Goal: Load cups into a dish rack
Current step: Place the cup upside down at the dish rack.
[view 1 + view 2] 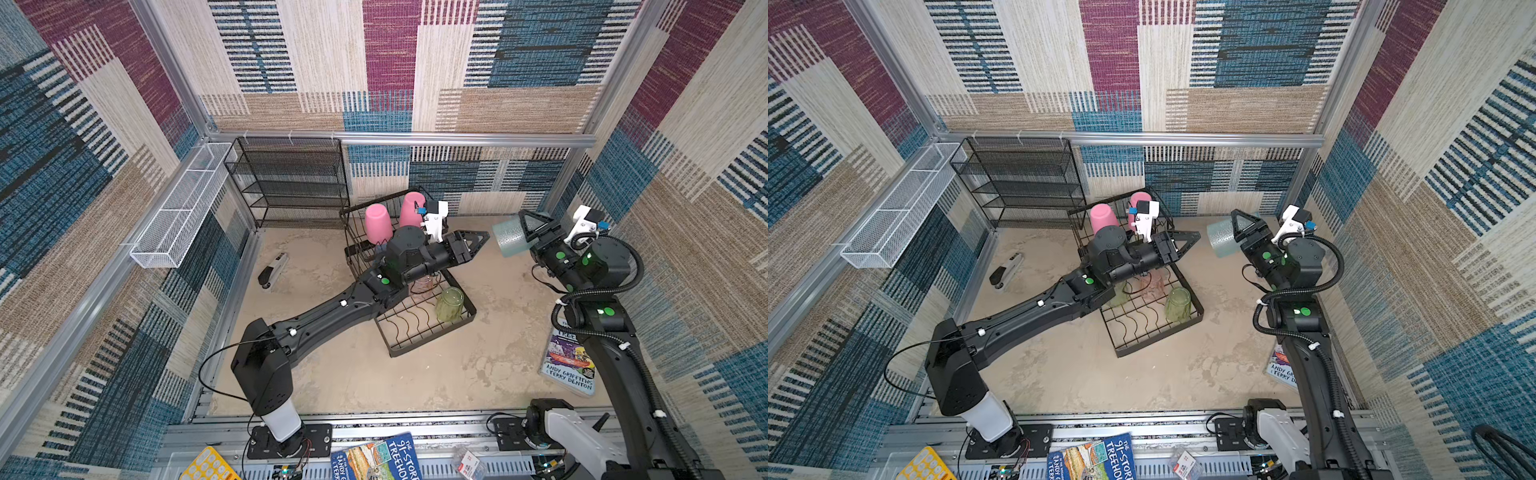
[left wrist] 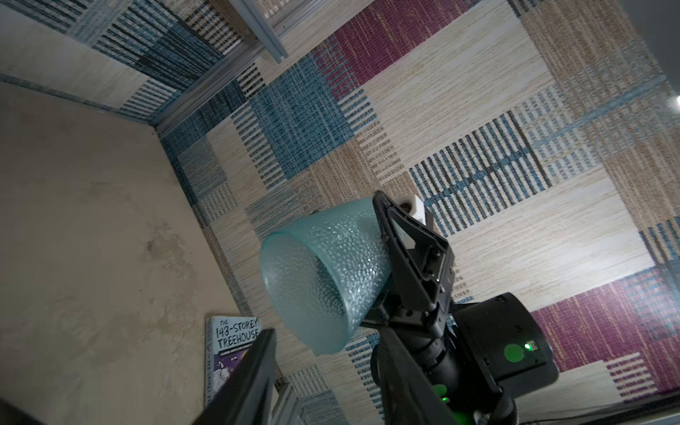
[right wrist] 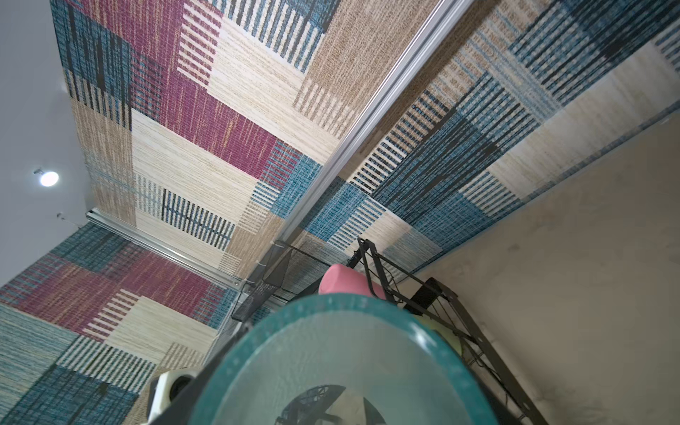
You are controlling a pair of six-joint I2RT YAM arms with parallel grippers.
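Right gripper (image 1: 528,227) fingers (image 2: 401,250) clamp the dimpled translucent teal plastic tumbler (image 1: 509,239) near its base. It's held in the air on its side, mouth toward the black wire two-tier dish rack (image 1: 434,332), apart from it. Left gripper (image 1: 471,243) hovers over the rack, its fingers (image 2: 254,371) parted, holding nothing. Two opaque pink tumblers (image 1: 378,224) sit upside down in the upper basket. A clear-green tumbler (image 1: 449,305) and a clear-pink one (image 1: 424,286) stand in the lower tray. Rack sits on the tan tabletop (image 1: 332,374).
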